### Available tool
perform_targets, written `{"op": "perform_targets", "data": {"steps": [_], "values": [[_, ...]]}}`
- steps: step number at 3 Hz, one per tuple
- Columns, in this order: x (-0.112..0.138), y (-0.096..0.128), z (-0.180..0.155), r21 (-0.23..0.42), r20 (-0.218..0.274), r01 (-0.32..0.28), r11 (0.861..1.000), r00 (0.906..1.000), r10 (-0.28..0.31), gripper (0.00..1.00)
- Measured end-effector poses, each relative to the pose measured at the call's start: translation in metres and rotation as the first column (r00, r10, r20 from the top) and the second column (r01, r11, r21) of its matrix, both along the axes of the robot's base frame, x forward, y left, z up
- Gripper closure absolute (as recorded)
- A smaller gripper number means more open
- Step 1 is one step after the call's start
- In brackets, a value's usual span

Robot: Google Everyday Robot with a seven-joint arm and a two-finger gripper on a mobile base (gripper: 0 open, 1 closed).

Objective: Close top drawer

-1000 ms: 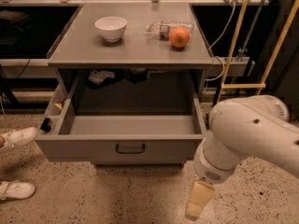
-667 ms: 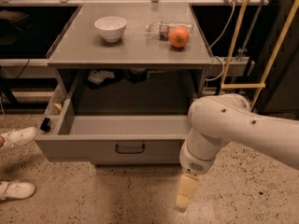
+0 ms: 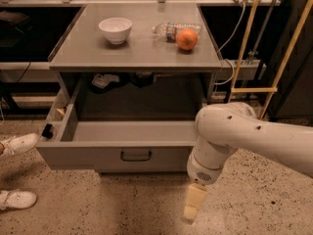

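Note:
The top drawer [image 3: 98, 153] is a wide grey metal drawer pulled far out from under the grey table, a few dark things at its back. Its tall front panel has a small dark loop handle [image 3: 136, 156] at the centre. My gripper [image 3: 192, 206] hangs low over the floor, in front of the drawer's right end and to the right of the handle, apart from the panel. The white arm [image 3: 244, 136] reaches in from the right and covers the drawer's right front corner.
On the table top [image 3: 88, 53] stand a white bowl [image 3: 115, 30], a plastic bottle [image 3: 168, 30] and an orange [image 3: 187, 38]. White shoes [image 3: 17, 143] are on the floor at left. Yellow poles [image 3: 244, 38] and cables stand at right.
The arm and gripper have moved left, toward the front of the drawer. The drawer has not moved.

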State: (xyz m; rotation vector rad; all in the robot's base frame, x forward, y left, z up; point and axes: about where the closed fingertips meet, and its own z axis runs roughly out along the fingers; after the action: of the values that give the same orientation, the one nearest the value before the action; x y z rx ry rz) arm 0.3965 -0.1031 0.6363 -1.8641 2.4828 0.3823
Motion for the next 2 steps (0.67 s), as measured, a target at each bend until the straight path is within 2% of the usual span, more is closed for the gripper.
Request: {"op": "perform_targets", "data": {"steps": [1, 2], "values": [[0.023, 0.010, -0.001, 0.016, 0.019, 0.022, 1.000, 0.9996, -0.023, 0.00], [0.059, 0.036, -0.001, 0.038, 0.039, 0.043, 0.998, 0.9982, -0.045, 0.00]]}}
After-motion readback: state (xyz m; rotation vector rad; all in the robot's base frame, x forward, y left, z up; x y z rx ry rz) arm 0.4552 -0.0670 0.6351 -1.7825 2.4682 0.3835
